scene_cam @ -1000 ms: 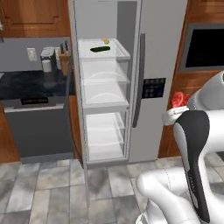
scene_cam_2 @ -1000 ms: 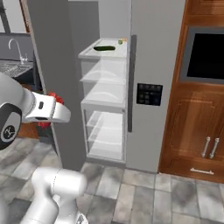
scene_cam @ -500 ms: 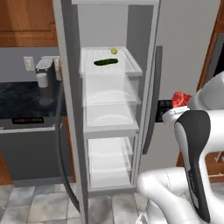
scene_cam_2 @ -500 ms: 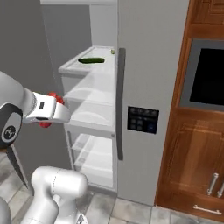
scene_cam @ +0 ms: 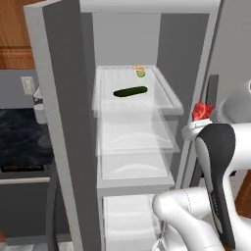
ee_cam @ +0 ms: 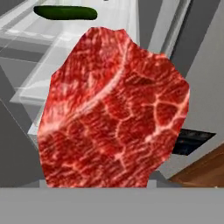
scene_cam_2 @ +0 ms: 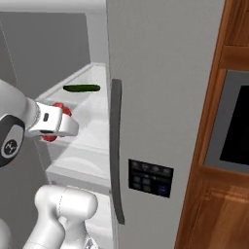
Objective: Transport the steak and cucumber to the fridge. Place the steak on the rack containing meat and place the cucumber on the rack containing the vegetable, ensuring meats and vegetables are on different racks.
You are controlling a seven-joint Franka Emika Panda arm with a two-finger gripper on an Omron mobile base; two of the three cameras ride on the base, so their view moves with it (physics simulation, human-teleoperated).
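The steak [ee_cam: 113,113], bright red and marbled, hangs close in front of the hand camera and hides the fingertips. My gripper [scene_cam: 201,115] is shut on it, held just right of the open fridge [scene_cam: 63,122] at the height of the upper racks. From the right, the steak [scene_cam_2: 62,108] pokes out above and below the white hand [scene_cam_2: 54,123]. The dark green cucumber [scene_cam: 130,91] lies on the top rack [scene_cam: 164,100], also seen as cucumber [scene_cam_2: 81,88] and cucumber [ee_cam: 65,12].
A small yellow-green item [scene_cam: 140,72] sits behind the cucumber on the top rack. Translucent racks below [scene_cam: 139,144] look bare. The right fridge door with its dark handle [scene_cam_2: 115,146] stands close. A dark counter [scene_cam: 19,132] is left, wooden cabinets and a black oven [scene_cam_2: 233,126] right.
The whole picture has shifted: the base has driven closer to the fridge, which now looms larger. The steak stays in the gripper; the cucumber has not moved on its rack.
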